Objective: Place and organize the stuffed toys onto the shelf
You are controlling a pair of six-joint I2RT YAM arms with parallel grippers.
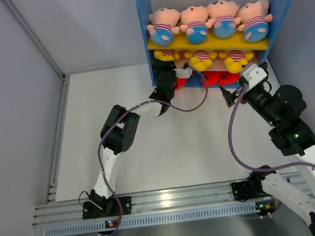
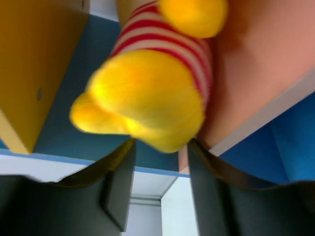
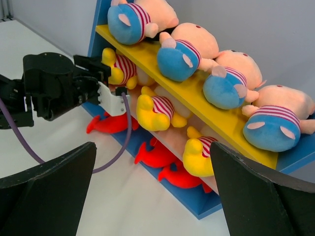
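Note:
The shelf (image 1: 143, 10) stands at the back, seen closer in the right wrist view (image 3: 197, 98). Several boy dolls (image 1: 195, 24) lie in a row on its yellow upper board. Three yellow figures (image 1: 201, 59) lie on the pinkish middle board, and red sharks (image 1: 216, 78) lie on the blue base. My left gripper (image 1: 164, 62) reaches into the middle level at the left end. Its jaws are open just below the leftmost yellow figure (image 2: 147, 98), whose rounded bottom sits at the fingertips with nothing between them. My right gripper (image 1: 232, 94) is open and empty on the table side of the shelf's right half.
Grey walls close in the white table on the left and behind the shelf. A metal rail (image 1: 156, 201) runs along the near edge by the arm bases. The left arm's purple cable (image 1: 193, 105) loops in front of the shelf base.

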